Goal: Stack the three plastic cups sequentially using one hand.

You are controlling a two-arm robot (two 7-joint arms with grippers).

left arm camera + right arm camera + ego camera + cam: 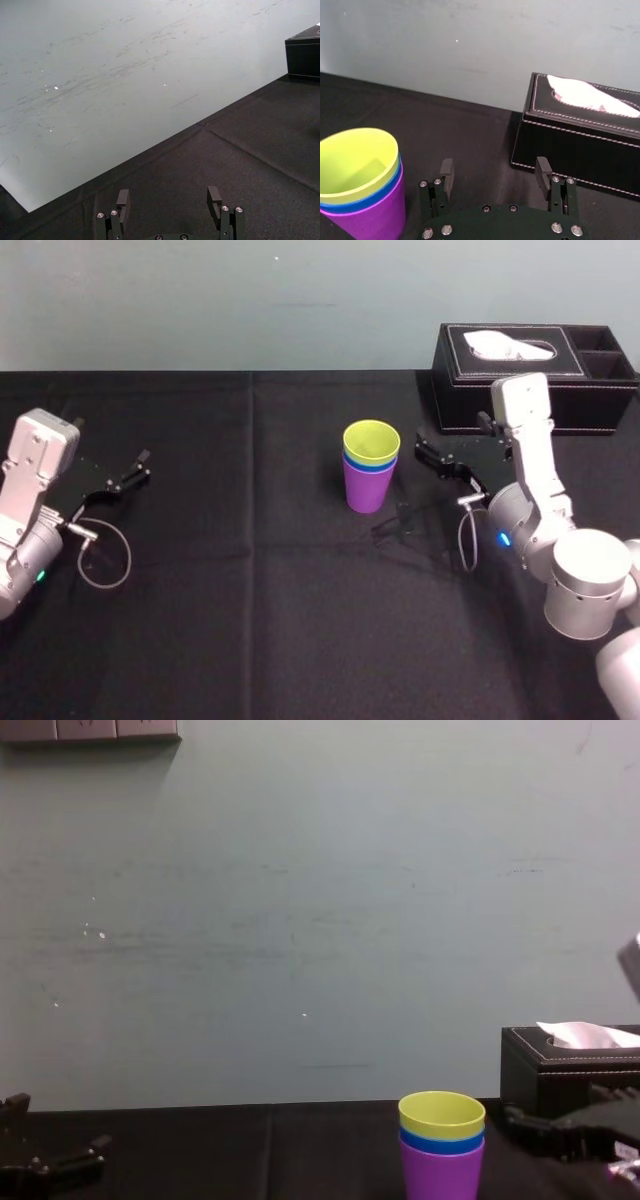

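1. The three plastic cups (pixel 369 480) stand nested in one upright stack at mid-bench (pixel 250 590). The purple cup (pixel 367 495) is outermost, the blue cup (pixel 372 467) sits inside it and the yellow-green cup (pixel 371 443) is innermost. The blue cup shows as no more than a narrow band under its rim. The lower body of the yellow-green cup is hidden inside the other two.
2. In the chest view the frame edge cuts off the foot of the purple cup. It also cuts off part of my right claw at lower right.
3. My right claw (pixel 424 454) sits just beside the stack, on its right, pointing past it toward the back of the bench. Its fingers (pixel 446 172) are spread wide, grip nothing and are apart from the cups.
4. A black tissue box (pixel 530 375) stands at the far right of the bench with a white tissue rising from its slot. My right arm covers part of its front.
5. My left claw (pixel 138 468) lies at the far left of the bench, well apart from the cups, spread wide and empty.
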